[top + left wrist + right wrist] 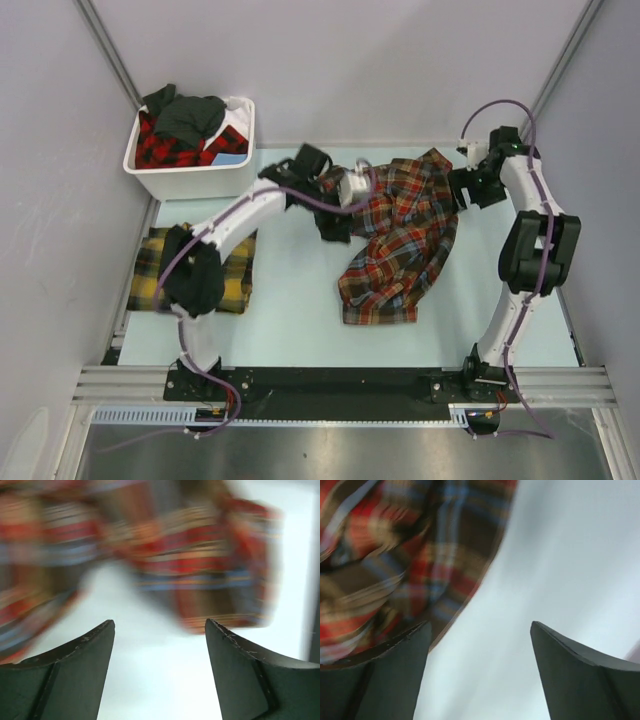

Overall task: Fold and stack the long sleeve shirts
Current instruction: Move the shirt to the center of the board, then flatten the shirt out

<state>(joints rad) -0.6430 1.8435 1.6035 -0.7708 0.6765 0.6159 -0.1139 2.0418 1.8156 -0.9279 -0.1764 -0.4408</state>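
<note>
A red-brown plaid shirt with blue lines (pixel 400 240) lies crumpled in the middle of the table. It shows blurred in the left wrist view (pixel 200 555) and in the right wrist view (pixel 395 555). My left gripper (pixel 335 222) is open and empty at the shirt's left edge; bare table shows between its fingertips (pixel 107 630). My right gripper (pixel 462 188) is open and empty at the shirt's upper right edge. A folded yellow-and-dark-green shirt (pixel 235 275) lies at the left, partly hidden by my left arm.
A white bin (pixel 190 175) at the back left holds a red-black plaid shirt (pixel 165 150) and a dark grey one (pixel 190 115). Grey walls close in the back and both sides. A black rail (pixel 340 382) runs along the near edge.
</note>
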